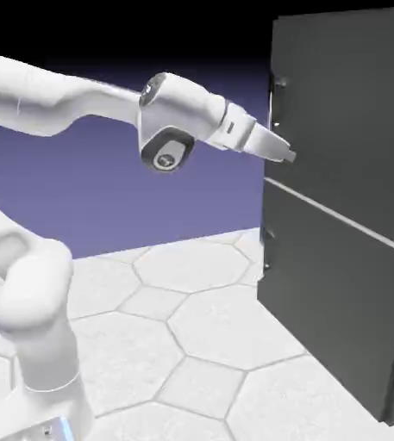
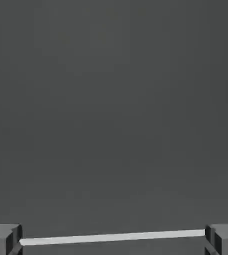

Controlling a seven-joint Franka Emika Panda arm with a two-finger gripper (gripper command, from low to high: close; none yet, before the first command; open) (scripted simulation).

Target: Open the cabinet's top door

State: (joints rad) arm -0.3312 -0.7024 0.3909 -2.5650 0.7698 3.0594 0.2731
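- Dark grey, the top door is on the exterior view's right, above the cabinet's pale line.
- The white arm reaches toward it.
- Its gripper is wide open, right by the door.

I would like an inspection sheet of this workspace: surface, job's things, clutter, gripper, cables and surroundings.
Surface: pale floor with a polygon tile pattern; no tabletop visible.
Job's things: dark grey cabinet, pale seam between its two panels; top door looks closed.
Clutter: nothing seen.
Gripper: open, nothing between the fingertips but the view of the cabinet front; contact cannot be told.
Cables: nothing seen.
Surroundings: blue-violet backdrop, black above.
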